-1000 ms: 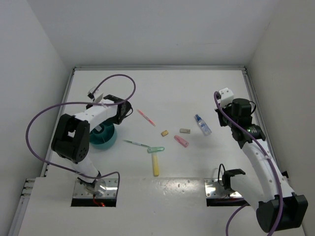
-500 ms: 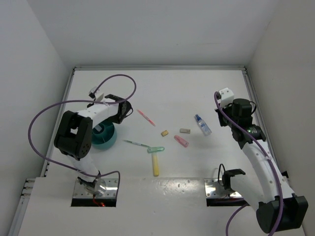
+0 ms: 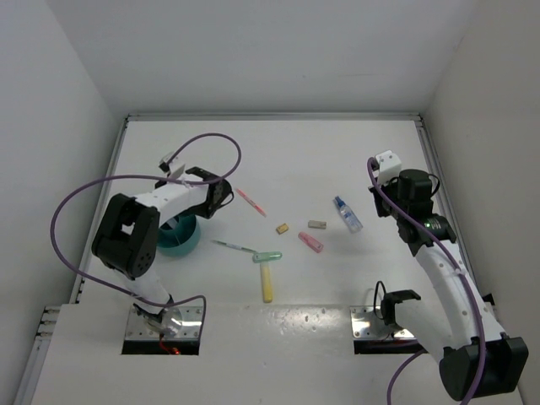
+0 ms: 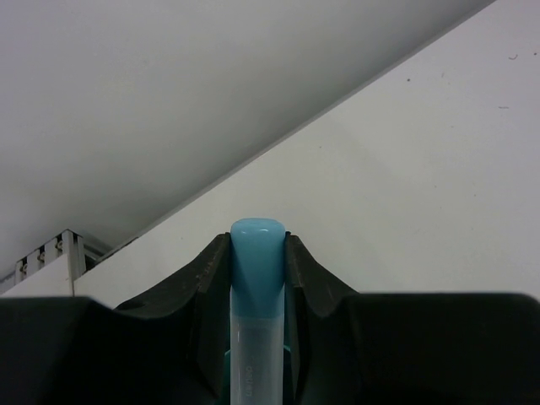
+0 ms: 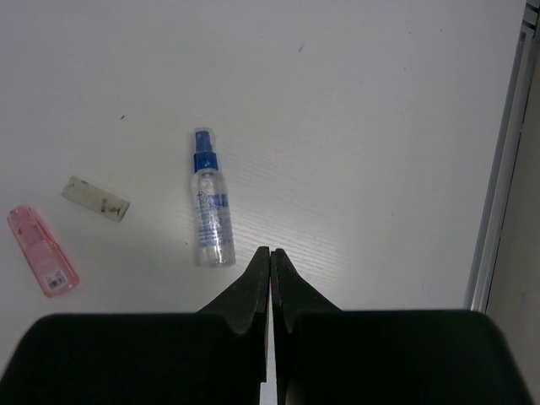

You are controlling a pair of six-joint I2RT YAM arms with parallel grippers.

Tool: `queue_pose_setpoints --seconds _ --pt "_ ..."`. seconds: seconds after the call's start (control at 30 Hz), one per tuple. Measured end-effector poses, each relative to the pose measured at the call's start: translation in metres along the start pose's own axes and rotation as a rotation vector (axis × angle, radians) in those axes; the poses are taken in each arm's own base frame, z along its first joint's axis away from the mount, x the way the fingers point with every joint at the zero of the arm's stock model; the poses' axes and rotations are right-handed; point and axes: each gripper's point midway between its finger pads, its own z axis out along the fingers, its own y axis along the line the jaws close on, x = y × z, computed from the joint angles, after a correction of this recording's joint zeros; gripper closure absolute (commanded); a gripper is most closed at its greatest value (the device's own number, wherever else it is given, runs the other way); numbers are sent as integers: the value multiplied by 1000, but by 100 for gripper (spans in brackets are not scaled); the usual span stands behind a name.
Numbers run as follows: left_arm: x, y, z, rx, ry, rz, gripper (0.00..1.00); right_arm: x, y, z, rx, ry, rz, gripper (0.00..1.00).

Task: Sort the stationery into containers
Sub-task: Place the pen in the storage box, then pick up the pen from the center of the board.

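Observation:
In the left wrist view my left gripper is shut on a light-blue marker, whose cap sticks out between the fingertips. From above, that gripper hovers just left of and beyond the round teal cup. My right gripper is shut and empty, a little right of the clear blue-capped bottle; from above it stands right of the bottle. On the table lie a pink-red pen, two tan erasers, a pink marker, a green pen and a yellow marker.
A pale green piece lies at the yellow marker's far end. White walls enclose the table, with a metal rail along the right edge. The left arm's purple cable loops above the cup.
The left gripper, still holding the light-blue marker, has shifted slightly to the right. The right arm has not moved.

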Motion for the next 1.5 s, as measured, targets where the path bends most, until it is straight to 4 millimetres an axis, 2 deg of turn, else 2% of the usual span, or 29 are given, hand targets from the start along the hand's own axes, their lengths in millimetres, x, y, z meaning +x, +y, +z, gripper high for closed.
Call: queue_pose_setpoints --seconds 0.1,0.47,0.67,0.7,0.73,0.77,0.87,0.9,1.0,1.07,1.1,1.2,1.27,1.3,1.37,1.4,1.43,1.47,1.5 --pt "1 0 -3 10 -4 6 64 0 0 0 1 -2 0 100" --pt "3 4 -4 15 -5 11 55 -2 0 -2 3 -8 0 100" --pt "-4 7 -7 26 -7 -11 40 -2 0 -2 2 -8 0 100" --pt "-7 7 -9 36 -8 -17 35 -2 0 -2 2 -8 0 100" --pt "-12 7 -13 51 -8 -24 26 -2 0 -2 -1 -9 0 100" --pt "-20 5 -20 75 -11 -29 20 -2 0 -2 -3 -10 0 98" --pt "-62 -11 -51 186 -34 -64 6 -2 2 -2 -9 -11 -1 81" --pt "-81 -19 -69 242 -51 -68 4 -2 2 -2 -11 -12 -2 69" --pt "-120 -37 -128 415 -110 -38 1 -2 2 -1 -14 -12 -4 57" --pt "-127 -49 -166 534 -133 42 1 -2 3 -2 -16 -10 -7 55" --pt "-121 -58 -186 631 -101 94 1 -1 3 -2 -16 -8 -7 55" --pt "-113 -82 -219 886 -5 174 1 0 3 -1 -18 -4 -7 54" --pt "-118 -95 -237 1111 81 156 1 0 3 -1 -18 -2 -7 53" --pt "-126 -97 -243 1206 110 132 15 1 3 -1 -19 0 -7 53" --pt "-148 -97 -258 1374 151 58 37 1 3 -1 -19 1 -8 63" --pt "-158 -96 -266 1434 161 25 69 1 3 -1 -19 1 -8 72" --pt "-165 -94 -277 1494 173 -8 78 1 3 -1 -20 1 -10 94" --pt "-164 -92 -290 1547 192 -16 89 1 3 -1 -19 1 -16 100" --pt "-156 -90 -307 1604 222 -18 100 1 4 -1 -21 2 -11 100"
